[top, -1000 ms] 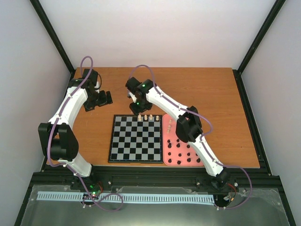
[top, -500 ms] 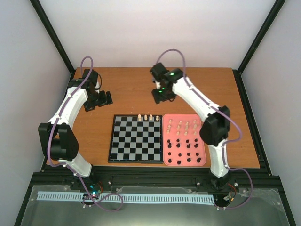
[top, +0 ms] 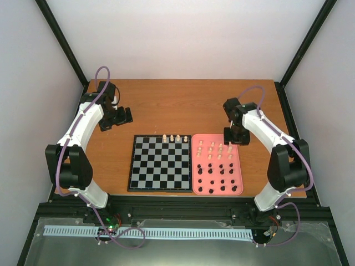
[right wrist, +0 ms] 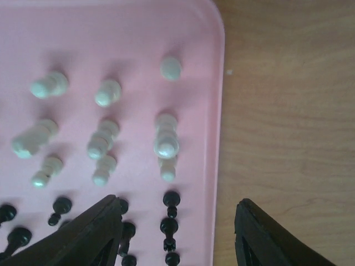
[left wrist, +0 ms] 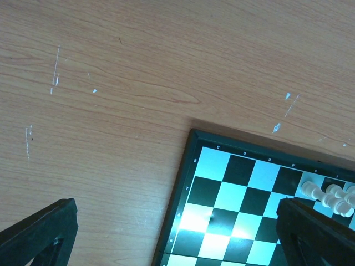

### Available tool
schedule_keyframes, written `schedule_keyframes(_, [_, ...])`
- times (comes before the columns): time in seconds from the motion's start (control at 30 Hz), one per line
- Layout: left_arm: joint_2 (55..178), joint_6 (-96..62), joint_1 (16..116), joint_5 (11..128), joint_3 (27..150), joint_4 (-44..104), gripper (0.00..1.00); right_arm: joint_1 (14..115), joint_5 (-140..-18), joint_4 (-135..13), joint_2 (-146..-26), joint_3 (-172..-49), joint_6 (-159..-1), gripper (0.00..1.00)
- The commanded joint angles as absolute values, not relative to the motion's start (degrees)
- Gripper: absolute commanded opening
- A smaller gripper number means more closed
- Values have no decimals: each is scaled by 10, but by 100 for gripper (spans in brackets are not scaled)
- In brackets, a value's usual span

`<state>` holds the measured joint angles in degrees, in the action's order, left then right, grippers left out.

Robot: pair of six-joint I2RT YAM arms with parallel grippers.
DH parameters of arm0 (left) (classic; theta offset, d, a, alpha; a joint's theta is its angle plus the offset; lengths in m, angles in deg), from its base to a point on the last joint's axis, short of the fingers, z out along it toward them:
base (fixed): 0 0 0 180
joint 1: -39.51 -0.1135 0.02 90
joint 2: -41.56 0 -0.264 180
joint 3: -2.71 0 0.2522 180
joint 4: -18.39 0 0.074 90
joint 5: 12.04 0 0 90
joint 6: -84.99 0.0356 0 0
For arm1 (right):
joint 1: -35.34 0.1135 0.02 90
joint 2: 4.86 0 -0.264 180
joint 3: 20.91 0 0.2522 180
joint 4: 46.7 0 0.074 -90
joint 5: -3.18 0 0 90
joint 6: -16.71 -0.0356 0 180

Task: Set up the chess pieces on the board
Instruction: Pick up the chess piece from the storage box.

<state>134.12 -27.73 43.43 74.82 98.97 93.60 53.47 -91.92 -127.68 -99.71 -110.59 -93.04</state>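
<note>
The board (top: 161,163) lies flat at the table's near middle, with several cream chess pieces (top: 175,138) along its far row. More cream pieces (top: 213,148) and black pieces (top: 219,180) sit in the pink tray (top: 216,193) to its right. My right gripper (top: 236,136) hovers open over the tray's far right corner. In the right wrist view its fingers (right wrist: 94,233) straddle a column of black pieces (right wrist: 171,199) below the cream ones (right wrist: 166,144), holding nothing. My left gripper (top: 118,117) stands wide open off the board's far left corner (left wrist: 238,183), empty.
The left wrist view shows scratched wooden table (left wrist: 111,83) beside the board's black border, and a few cream pieces (left wrist: 330,197) at the right edge. The tray's rounded rim (right wrist: 217,111) meets bare wood on its right. Black frame posts stand at the table's back corners.
My right arm has swung from the board's far edge rightward and back toward me, ending over the tray's far right corner. The left arm has stayed still.
</note>
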Motion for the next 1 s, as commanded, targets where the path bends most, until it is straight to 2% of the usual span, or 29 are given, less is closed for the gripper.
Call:
schedule_keyframes(0.0, [1338,-280,436,739,1001,932,100,516,-889,-1237,-977,-1057,-943,56])
schedule_keyframes(0.73, [1348,-279,436,747,1000,932,100,495,-871,-1164,-1064,-1042,-915,49])
schedule_keyframes(0.97, [1351,-278,436,748,1002,933,100,494,-868,-1156,-1081,-1040,-912,43])
